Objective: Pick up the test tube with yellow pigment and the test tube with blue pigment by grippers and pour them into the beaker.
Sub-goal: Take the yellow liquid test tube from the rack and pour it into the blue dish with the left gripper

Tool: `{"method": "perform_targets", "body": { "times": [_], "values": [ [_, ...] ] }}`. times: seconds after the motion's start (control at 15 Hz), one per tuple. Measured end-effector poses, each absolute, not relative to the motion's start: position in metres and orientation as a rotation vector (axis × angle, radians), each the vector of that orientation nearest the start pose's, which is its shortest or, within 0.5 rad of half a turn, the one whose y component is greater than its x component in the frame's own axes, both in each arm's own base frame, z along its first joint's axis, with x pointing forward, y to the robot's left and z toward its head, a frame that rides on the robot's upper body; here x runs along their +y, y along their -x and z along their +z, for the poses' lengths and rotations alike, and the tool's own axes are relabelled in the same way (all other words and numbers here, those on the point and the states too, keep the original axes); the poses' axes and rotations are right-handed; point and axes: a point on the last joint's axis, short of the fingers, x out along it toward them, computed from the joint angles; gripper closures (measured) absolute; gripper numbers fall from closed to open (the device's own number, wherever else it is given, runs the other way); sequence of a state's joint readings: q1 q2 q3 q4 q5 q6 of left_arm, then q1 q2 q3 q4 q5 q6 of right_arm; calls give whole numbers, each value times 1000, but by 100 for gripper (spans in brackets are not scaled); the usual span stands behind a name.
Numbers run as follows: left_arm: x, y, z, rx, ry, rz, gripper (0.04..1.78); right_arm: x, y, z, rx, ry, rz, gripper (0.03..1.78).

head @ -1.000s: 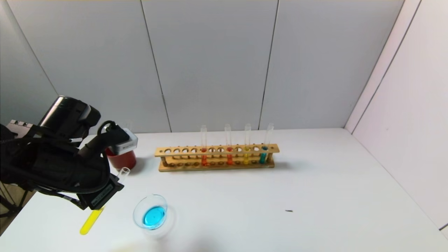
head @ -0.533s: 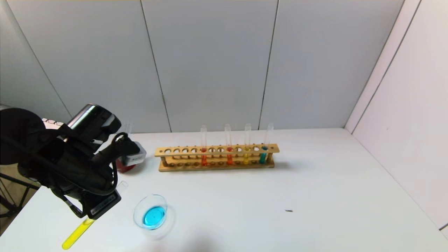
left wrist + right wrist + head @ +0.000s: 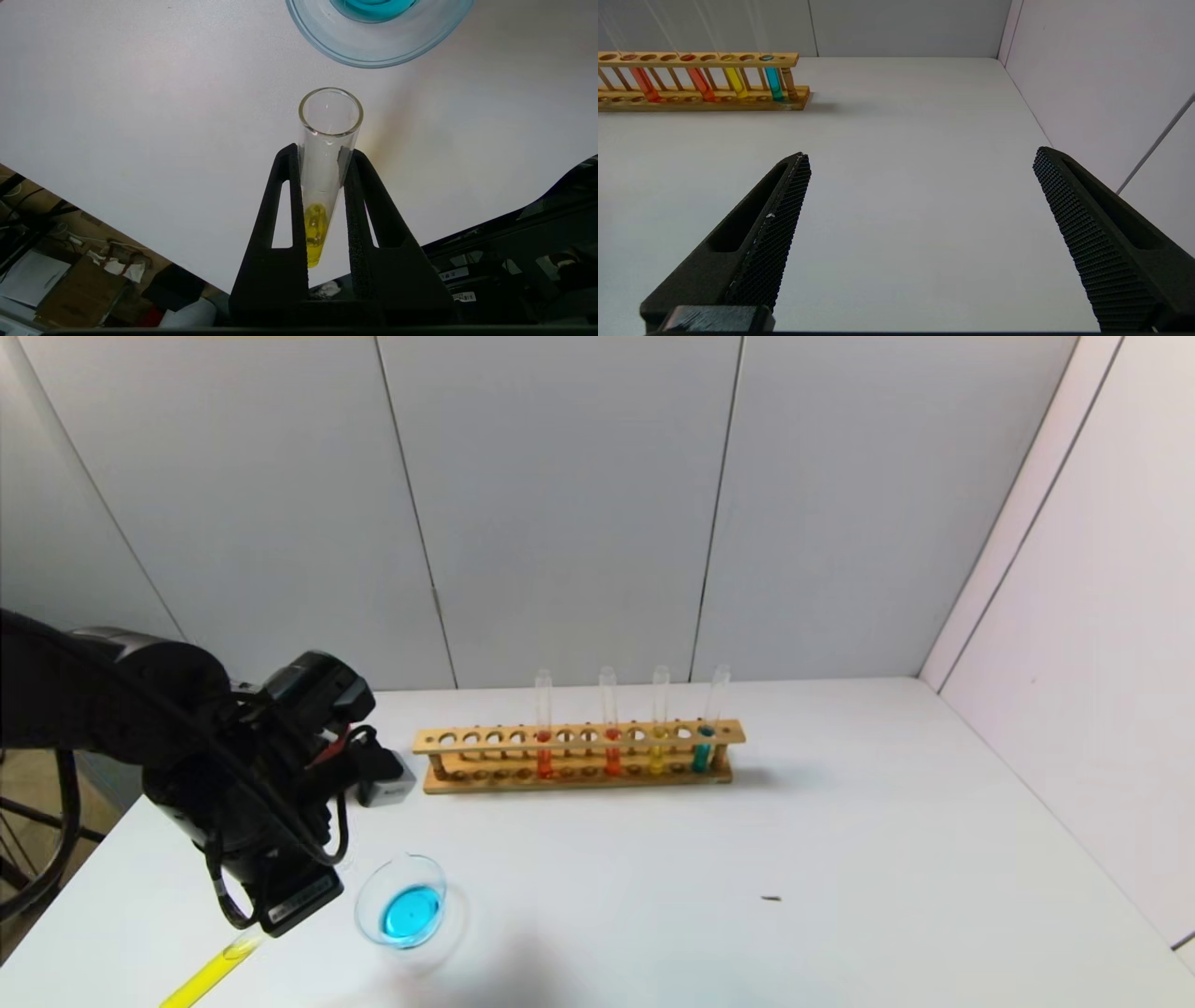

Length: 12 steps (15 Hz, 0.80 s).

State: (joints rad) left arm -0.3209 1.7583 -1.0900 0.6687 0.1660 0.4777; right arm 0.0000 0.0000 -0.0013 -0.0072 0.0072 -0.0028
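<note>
Left end effector [image 3: 322,158] clamped on yellow test tube [image 3: 322,186], open mouth beside beaker [image 3: 373,42] in wrist view only.

Honestly nothing here can actually be read. There's a white sticker [image 3: 297,893] on the black block at the bottom of the left gripper [image 3: 322,154], but the printing on it is way too small and smeared to make out. Same deal in the left wrist view: a couple of little white labels [image 3: 460,297] on the black gear off past the table [image 3: 840,859] edge, with dark marks that could be letters or digits, but I can't tell. No markings show on the wooden rack [image 3: 579,756], the tubes, or the beaker [image 3: 403,901].
</note>
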Motion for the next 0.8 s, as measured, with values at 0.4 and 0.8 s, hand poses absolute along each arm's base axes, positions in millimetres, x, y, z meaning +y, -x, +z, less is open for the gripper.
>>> {"method": "perform_targets", "body": {
  "times": [0.4,0.8],
  "values": [
    [-88,-263,127,1357,-749,-473,152,0,23,77,-9,3,7,7],
    [-92,-270,125,1450,-771,-493,152,0,23,77,-9,3,7,7]
  ]
}}
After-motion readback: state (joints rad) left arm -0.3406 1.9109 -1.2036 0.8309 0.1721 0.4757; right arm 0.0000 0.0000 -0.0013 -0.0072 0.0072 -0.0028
